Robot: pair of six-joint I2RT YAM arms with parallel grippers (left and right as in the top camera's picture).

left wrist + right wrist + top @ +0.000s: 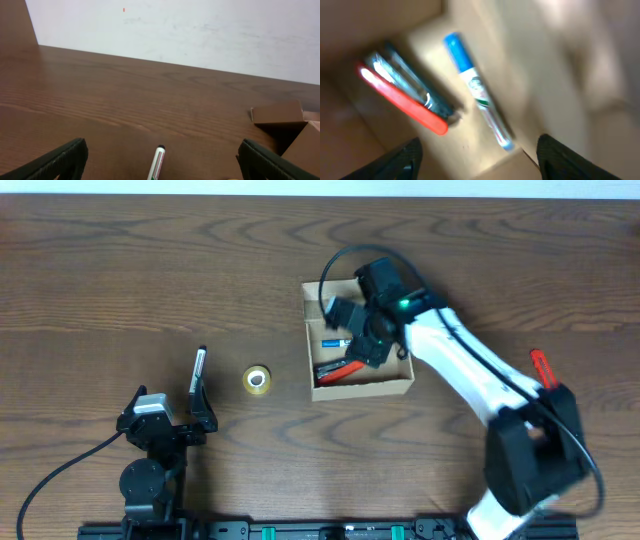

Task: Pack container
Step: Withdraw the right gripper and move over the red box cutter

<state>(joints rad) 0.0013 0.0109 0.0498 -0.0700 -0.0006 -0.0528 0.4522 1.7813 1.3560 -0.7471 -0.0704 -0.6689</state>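
Note:
The tan cardboard container (405,385) stands open at the table's middle. Inside it lie a blue-capped marker (476,90) and a red and dark stapler (405,97), also visible from overhead (340,370). My right gripper (477,155) hangs open and empty well above the box floor (365,340). My left gripper (160,162) is open and empty at the front left (195,420). A green-striped white marker (158,164) lies on the table between its fingers, also seen from overhead (197,370). A red utility knife (543,367) lies at the right.
A small roll of yellow tape (257,380) sits on the table left of the box. The box's flap lid (277,112) shows at the right of the left wrist view. A pale wall (200,30) runs behind the table's far edge.

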